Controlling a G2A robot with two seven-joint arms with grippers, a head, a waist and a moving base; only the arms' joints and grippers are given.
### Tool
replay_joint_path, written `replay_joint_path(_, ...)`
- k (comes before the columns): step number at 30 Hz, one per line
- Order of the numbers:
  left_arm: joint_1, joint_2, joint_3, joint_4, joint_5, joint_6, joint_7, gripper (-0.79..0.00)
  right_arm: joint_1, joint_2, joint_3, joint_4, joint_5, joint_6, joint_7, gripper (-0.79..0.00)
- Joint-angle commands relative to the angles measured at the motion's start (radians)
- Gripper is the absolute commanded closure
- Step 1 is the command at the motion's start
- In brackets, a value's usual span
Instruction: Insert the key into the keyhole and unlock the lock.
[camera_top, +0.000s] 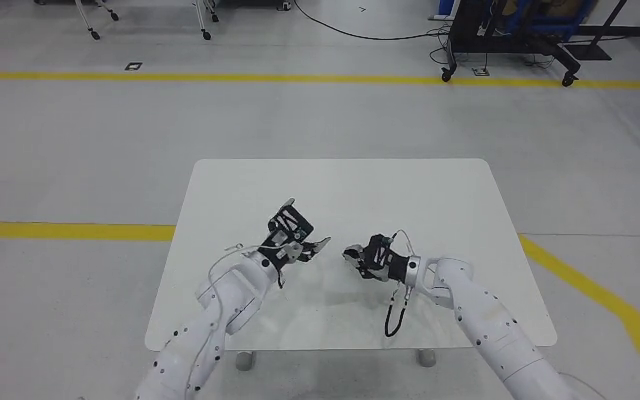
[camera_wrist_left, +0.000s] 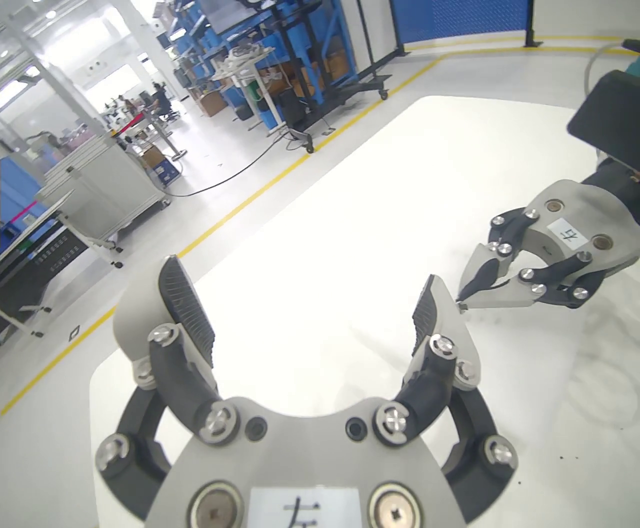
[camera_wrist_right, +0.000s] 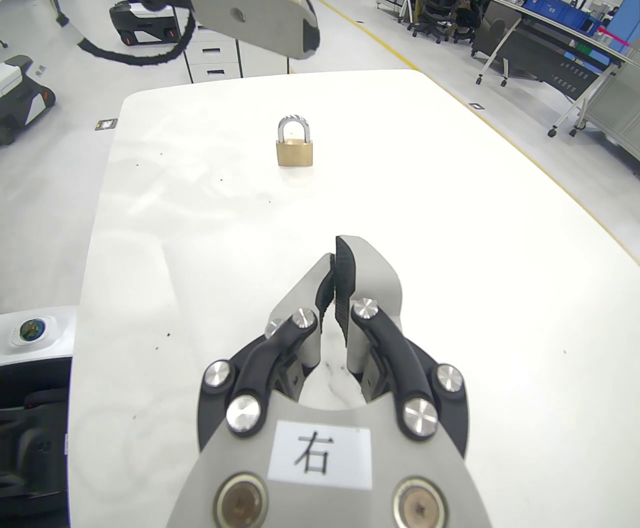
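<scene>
Presently, right gripper (camera_wrist_right: 336, 260) jaws closed on a small sliver, apparently the key (camera_wrist_left: 462, 306); left gripper (camera_wrist_left: 305, 280) jaws wide apart, empty. Brass padlock (camera_wrist_right: 295, 150) rests well apart on the worktop (camera_wrist_right: 450, 225), shackle closed: insertion and unlocking remain.

— What lies ahead of our right jaws?
— Bare tabletop (camera_wrist_right: 210, 210) right up to the padlock (camera_wrist_right: 294, 146), which stands upright, well apart from them.
— Anything above it?
— Our left gripper (camera_wrist_right: 250, 20) hangs overhead, nearer to us than it. Between our spread left jaws we see bare tabletop; the pinched right jaws' tips sit close beside one left finger (camera_wrist_left: 440, 320).
</scene>
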Motion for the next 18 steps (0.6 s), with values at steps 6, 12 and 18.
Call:
replay_joint_path(6, -0.117, -0.041, 0.159, 0.138, 0.14, 0.058, -0.075, -0.785, -0.026, 0.012, 0.03, -0.015, -0.007, 0.009, -0.006, 0.0)
replay_joint_path(12, -0.179, -0.07, 0.253, 0.247, 0.276, 0.099, -0.108, -0.785, -0.017, 0.012, 0.024, -0.003, -0.004, 0.02, -0.004, 0.0)
replay_joint_path(18, -0.209, -0.096, 0.316, 0.343, 0.368, 0.152, -0.095, -0.785, -0.002, 0.012, 0.026, 0.008, 0.01, 0.038, 0.003, 0.0)
